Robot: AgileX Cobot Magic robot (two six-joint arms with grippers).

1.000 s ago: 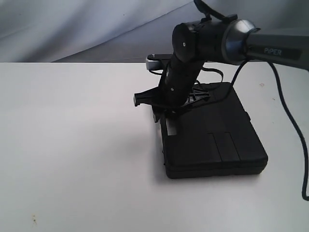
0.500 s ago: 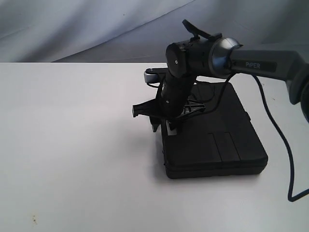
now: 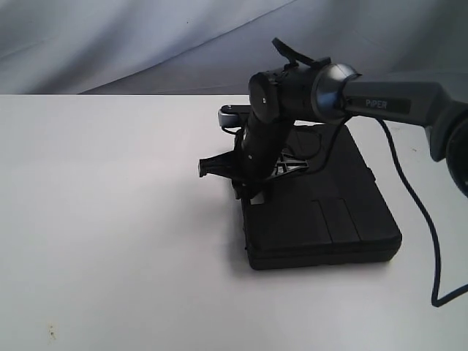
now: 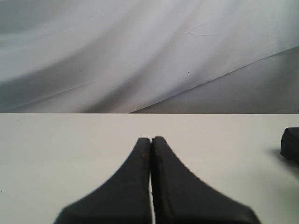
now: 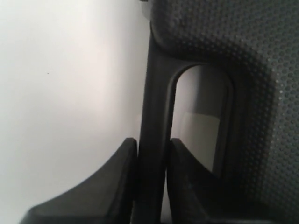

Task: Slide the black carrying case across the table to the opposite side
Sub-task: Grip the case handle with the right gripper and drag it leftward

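The flat black case [image 3: 322,208] lies on the white table [image 3: 110,219], right of the middle. My right gripper [image 3: 248,191] reaches down over its left edge and is shut on the handle bar. The right wrist view shows that bar [image 5: 153,116] pinched between the two fingers [image 5: 122,168], with the cut-out opening [image 5: 201,116] and the case's dotted lid [image 5: 252,56] beside it. My left gripper [image 4: 151,140] is shut with nothing in it, well above the bare table; a black corner of the case [image 4: 290,144] shows at that view's edge. In the exterior view the left gripper is out of sight.
A grey cloth backdrop [image 3: 146,44] rises behind the table's far edge. The right arm's black cable [image 3: 428,234] hangs in a loop to the right of the case. White tabletop stretches to the left of the case, with tiny dark specks [image 3: 51,333] near the front.
The right arm's wrist has swung left and lower, and the case has shifted slightly left and away from the table's front with it. The gripper's hold on the handle is new.
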